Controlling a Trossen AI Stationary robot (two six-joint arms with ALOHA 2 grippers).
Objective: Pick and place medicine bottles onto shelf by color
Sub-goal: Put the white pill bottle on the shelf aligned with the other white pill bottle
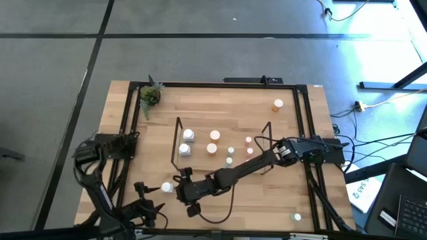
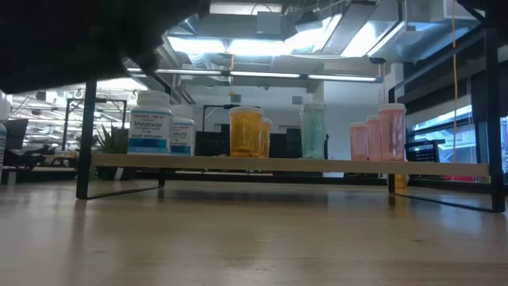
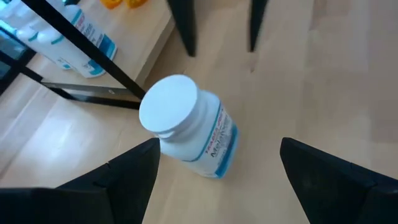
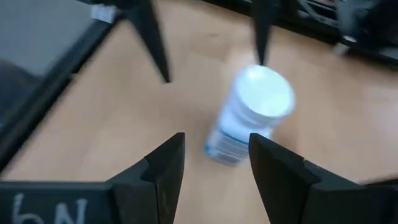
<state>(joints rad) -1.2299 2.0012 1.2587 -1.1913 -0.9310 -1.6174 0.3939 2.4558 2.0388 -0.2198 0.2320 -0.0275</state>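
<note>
A white medicine bottle [image 1: 167, 188] with a white cap and a blue-printed label stands on the table near its front left. My left gripper [image 1: 152, 190] is open just to its left, and the bottle [image 3: 189, 127] shows untouched in the wide gap at its fingertips. My right gripper [image 1: 177, 187] comes from the right, open, with the same bottle [image 4: 249, 115] just ahead of its fingers. The shelf [image 1: 179, 143] holds white [image 2: 151, 123], orange [image 2: 246, 131], teal [image 2: 313, 131] and pink [image 2: 389, 131] bottles, standing on their bases.
An orange bottle [image 1: 277, 104] stands alone at the far right of the table, and a small white-capped one [image 1: 296, 217] at the near right. A green potted plant [image 1: 151, 96] is at the far left corner. The shelf's black wire end frame [image 3: 93, 59] stands close behind the bottle.
</note>
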